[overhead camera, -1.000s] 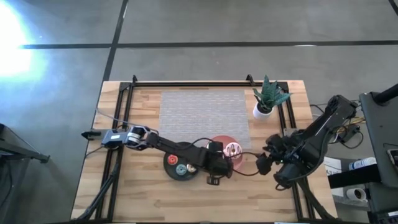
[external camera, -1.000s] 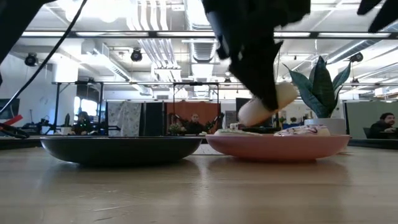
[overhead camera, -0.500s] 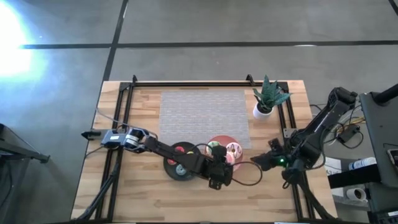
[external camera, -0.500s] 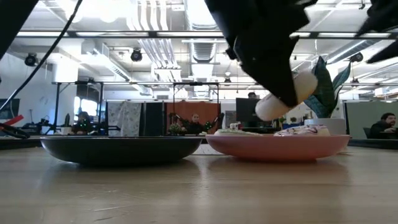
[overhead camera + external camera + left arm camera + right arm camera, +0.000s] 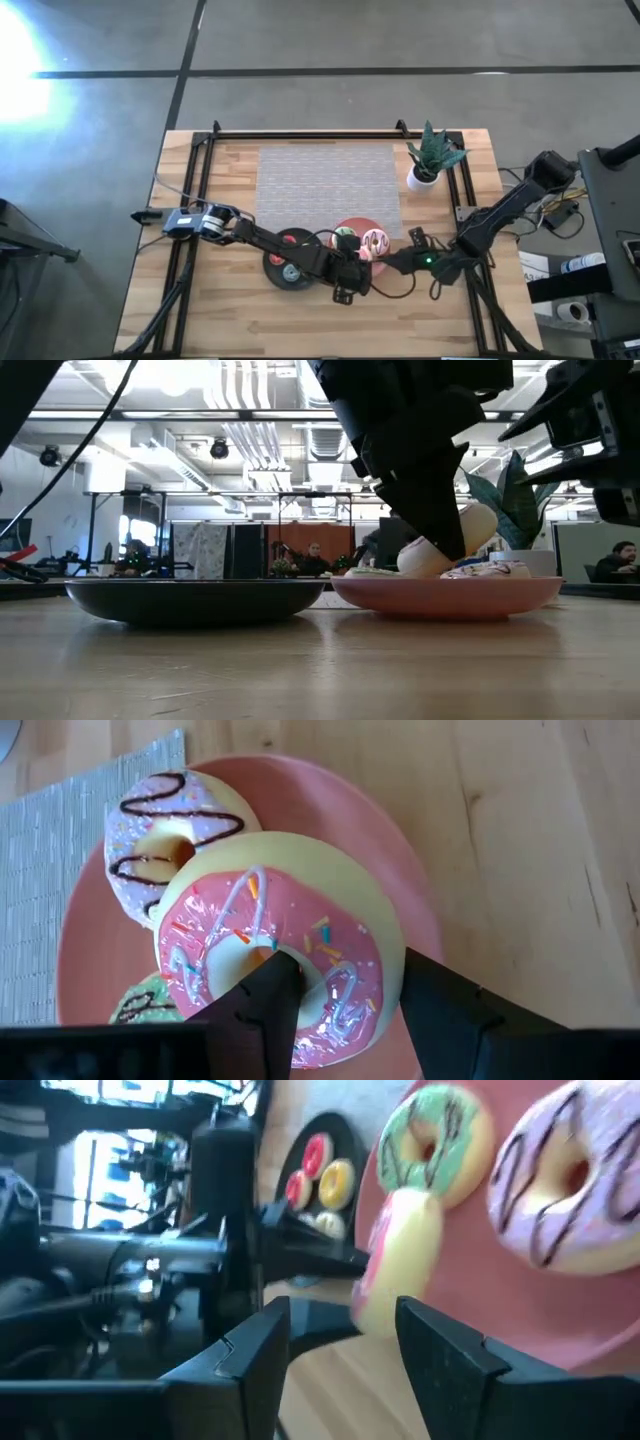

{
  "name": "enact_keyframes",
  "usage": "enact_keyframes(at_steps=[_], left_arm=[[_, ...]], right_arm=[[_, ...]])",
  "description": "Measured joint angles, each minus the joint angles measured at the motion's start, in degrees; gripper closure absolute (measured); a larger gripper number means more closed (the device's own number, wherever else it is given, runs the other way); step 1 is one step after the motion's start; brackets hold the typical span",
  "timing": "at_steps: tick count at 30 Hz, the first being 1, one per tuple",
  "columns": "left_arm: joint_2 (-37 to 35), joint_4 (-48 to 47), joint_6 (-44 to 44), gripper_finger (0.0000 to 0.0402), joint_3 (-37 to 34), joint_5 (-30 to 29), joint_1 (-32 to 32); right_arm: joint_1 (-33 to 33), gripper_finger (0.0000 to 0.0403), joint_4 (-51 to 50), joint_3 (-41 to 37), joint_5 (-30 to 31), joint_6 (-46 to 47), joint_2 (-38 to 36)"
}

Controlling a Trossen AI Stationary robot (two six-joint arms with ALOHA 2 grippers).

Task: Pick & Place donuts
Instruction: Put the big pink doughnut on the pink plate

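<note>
donuts [image 5: 270, 960]: 8 seen | plates [image 5: 350, 228]: 2, one pink, one black | plants [image 5: 432, 155]: 1 | mats [image 5: 328, 185]: 1 | robot arms [image 5: 290, 250]: 2

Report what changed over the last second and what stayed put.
The left gripper, holding the pink-frosted donut through its hole, has lowered it to just above the pink plate. The right gripper has swung in from the table's right edge toward that plate, its fingers narrowing but holding nothing. The two donuts already on the pink plate, the black plate with its donuts, and the potted plant stayed put.
</note>
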Motion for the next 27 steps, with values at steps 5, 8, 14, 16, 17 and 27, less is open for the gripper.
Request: enact_keyframes(at_steps=[5,8,14,16,17,27], left_arm=[[-0.02,-0.10,-0.37,0.0264,0.00,0.15,-0.01],[-0.04,-0.07,-0.39,0.0264,0.00,0.14,0.00],[-0.04,0.20,-0.43,0.0264,0.46,0.13,0.00],[-0.05,0.31,-0.46,0.0264,0.98,0.13,0.00],[-0.07,0.31,-0.46,0.0264,1.24,0.13,0.00],[-0.15,0.24,-0.48,0.0264,1.25,0.33,0.00]], right_arm=[[-0.49,0.0228,4.07,0.95,-2.89,-1.14,3.86],[-0.79,0.0228,6.25,1.51,-2.85,-1.21,6.11],[-1.30,0.0229,12.21,1.64,-3.71,-1.15,10.45],[-1.41,0.0234,13.79,1.64,-4.11,-0.84,11.84],[-1.50,0.0239,14.37,1.64,-4.14,-0.71,12.25],[-2.31,0.0339,16.39,1.68,-4.29,-1.84,12.11]])
